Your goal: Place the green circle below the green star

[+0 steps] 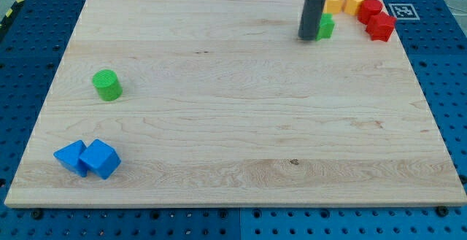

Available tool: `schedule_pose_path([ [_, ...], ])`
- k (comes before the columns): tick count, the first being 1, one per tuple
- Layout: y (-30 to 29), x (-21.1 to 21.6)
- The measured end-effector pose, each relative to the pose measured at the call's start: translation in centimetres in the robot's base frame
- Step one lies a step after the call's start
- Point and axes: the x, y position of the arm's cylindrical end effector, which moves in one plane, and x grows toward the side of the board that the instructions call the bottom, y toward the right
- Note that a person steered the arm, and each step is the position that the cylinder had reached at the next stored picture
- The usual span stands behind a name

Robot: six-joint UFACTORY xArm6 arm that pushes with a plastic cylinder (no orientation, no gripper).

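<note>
The green circle [107,84] is a short green cylinder near the view's left edge of the wooden board [233,123]. The green star [325,27] sits near the view's top right, partly hidden by my rod. My tip [308,38] rests on the board right against the star's left side. The circle lies far to the view's left of the tip and somewhat lower.
Two yellow blocks [344,1] stand at the view's top edge, right of the rod. Two red blocks [376,20] sit just right of them near the top right corner. Two blue blocks [87,157] lie together at the view's bottom left.
</note>
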Motion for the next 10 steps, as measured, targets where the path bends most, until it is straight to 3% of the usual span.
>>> schedule_pose_path([
  [1, 4.7, -1.7],
  [3, 2.0, 1.1],
  [5, -10.7, 0.8],
  [7, -29.0, 1.1],
  [8, -36.8, 3.6],
  [9, -41.6, 9.0],
  [10, -42.2, 13.6],
])
